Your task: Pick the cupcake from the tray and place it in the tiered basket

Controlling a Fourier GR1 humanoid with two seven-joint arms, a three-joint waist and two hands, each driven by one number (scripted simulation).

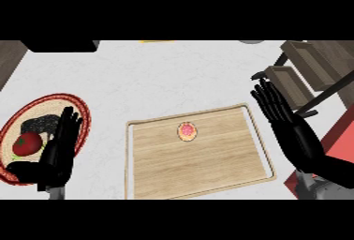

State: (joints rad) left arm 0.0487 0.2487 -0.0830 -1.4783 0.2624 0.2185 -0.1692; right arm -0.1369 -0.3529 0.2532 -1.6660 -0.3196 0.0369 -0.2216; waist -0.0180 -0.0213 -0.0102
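While the right hand (pixel 294 129) hovers with fingers straight and spread wide, holding nothing, just past the tray's (pixel 200 185) right rim, the cupcake (pixel 187 131) sits apart from it on the tray's upper middle; the tiered basket (pixel 304 70) stands beyond the fingertips at the upper right; the left hand (pixel 59 147) rests open, fingers up, at the left, over a red-rimmed plate (pixel 83 110) holding a tomato (pixel 26 143) and dark items.

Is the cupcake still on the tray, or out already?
On the tray: the cupcake sits on the tray boards, near its far edge, untouched by either hand.
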